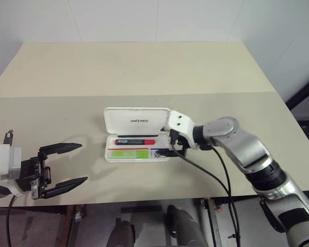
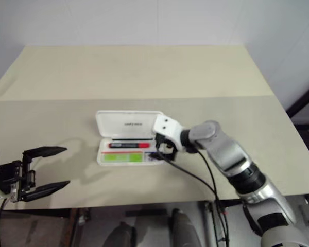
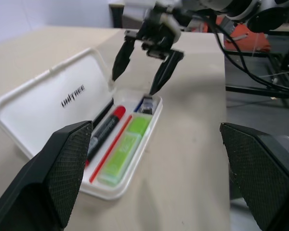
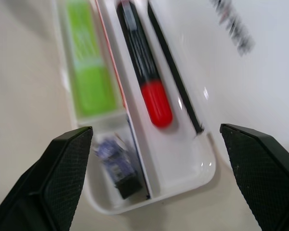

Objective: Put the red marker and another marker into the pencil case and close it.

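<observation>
**Open pencil case, both markers inside, grippers empty**

Head views: the pencil case (image 1: 137, 135) lies open on the beige table (image 1: 144, 72), lid raised toward the far side with its lettering showing. In the tray, the red marker (image 1: 136, 141) lies along the far compartment, red cap toward the robot's right; another marker (image 1: 129, 153), stubby and light green, lies in the near compartment. The right gripper (image 1: 171, 145) hangs over the tray's right end, fingers spread wide, holding nothing. The left gripper (image 1: 67, 164) sits well left of the case, fingers wide apart, empty.

Left wrist view: case open, both markers side by side, the right gripper's two fingers spread above the tray's end.

Right wrist view: a small dark object (image 4: 116, 166) lies in the end pocket beside the green marker.
</observation>
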